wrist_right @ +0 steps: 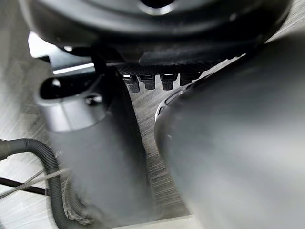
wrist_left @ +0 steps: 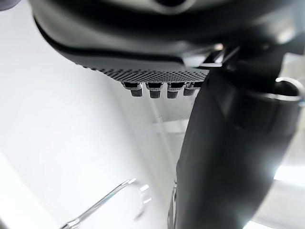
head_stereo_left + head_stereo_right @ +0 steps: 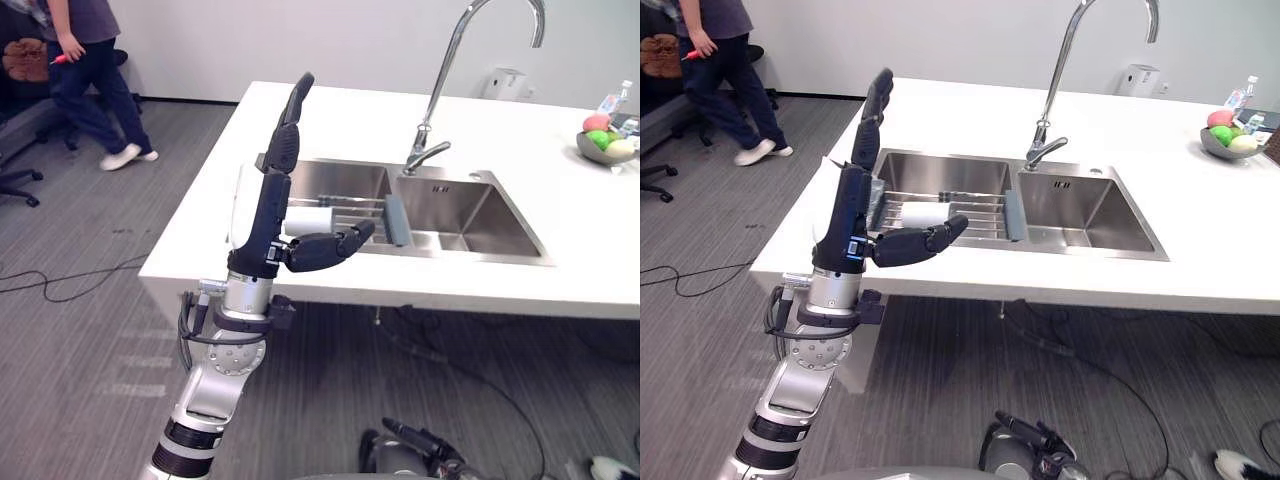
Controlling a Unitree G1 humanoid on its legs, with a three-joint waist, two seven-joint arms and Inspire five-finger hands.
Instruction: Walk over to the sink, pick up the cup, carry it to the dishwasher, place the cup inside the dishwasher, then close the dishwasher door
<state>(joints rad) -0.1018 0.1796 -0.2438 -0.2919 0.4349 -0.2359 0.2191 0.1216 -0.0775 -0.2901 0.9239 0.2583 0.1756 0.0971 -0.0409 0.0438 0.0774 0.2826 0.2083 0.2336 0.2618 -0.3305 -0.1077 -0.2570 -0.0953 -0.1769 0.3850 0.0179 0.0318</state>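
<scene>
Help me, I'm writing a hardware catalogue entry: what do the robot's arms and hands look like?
The left arm is built of rounded silver-grey segments joined by black rings. Its left hand is dark and slim-fingered, with a white cover along one side. The right hand is the same dark colour, with a dotted, textured palm surface.

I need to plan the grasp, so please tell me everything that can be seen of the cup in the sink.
The cup is plain white and cylindrical; its material cannot be told, and no handle shows. It lies on its side on the wire rack across the left basin of the steel sink, touching only the rack. The left hand is raised open in front of it and holds nothing.
</scene>
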